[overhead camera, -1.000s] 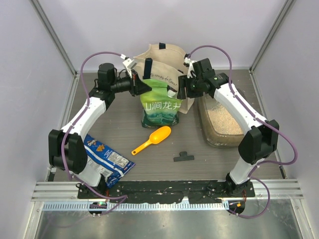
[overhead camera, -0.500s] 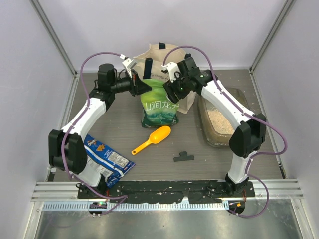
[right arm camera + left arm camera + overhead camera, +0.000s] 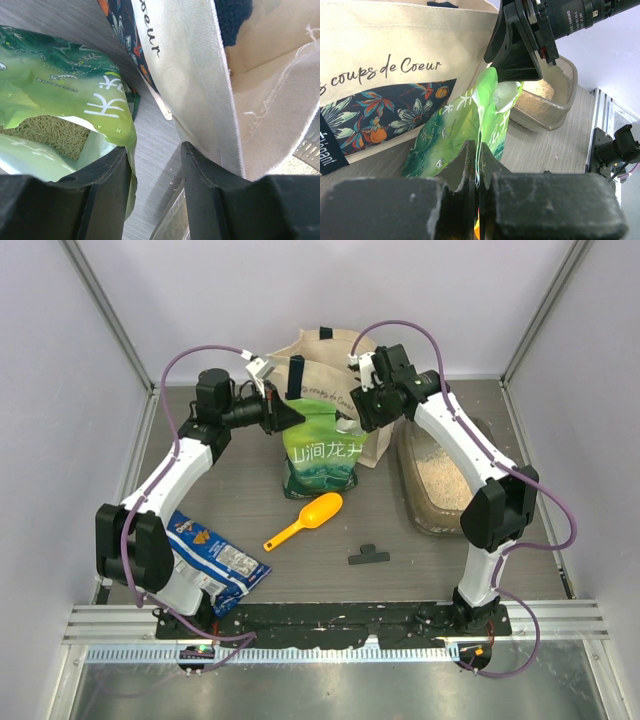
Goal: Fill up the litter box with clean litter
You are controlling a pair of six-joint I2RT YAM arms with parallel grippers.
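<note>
Pinching the pouch (image 3: 470, 125) with left gripper (image 3: 477, 167), right gripper (image 3: 157, 165) parted; litter box (image 3: 416, 506) runs near-to-far.

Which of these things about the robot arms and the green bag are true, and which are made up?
1. The left gripper pinches the top edge of the green bag. True.
2. The orange scoop sits inside the litter box. False: it lies on the table, in front of the green bag.
3. The litter box already has sandy litter in it. True.
4. The green bag is sealed. False: its top is open and pellets show inside.
5. The right gripper holds the blue snack bag. False: that bag lies on the table by the left arm's base, and the right gripper is open beside the green bag.
</note>
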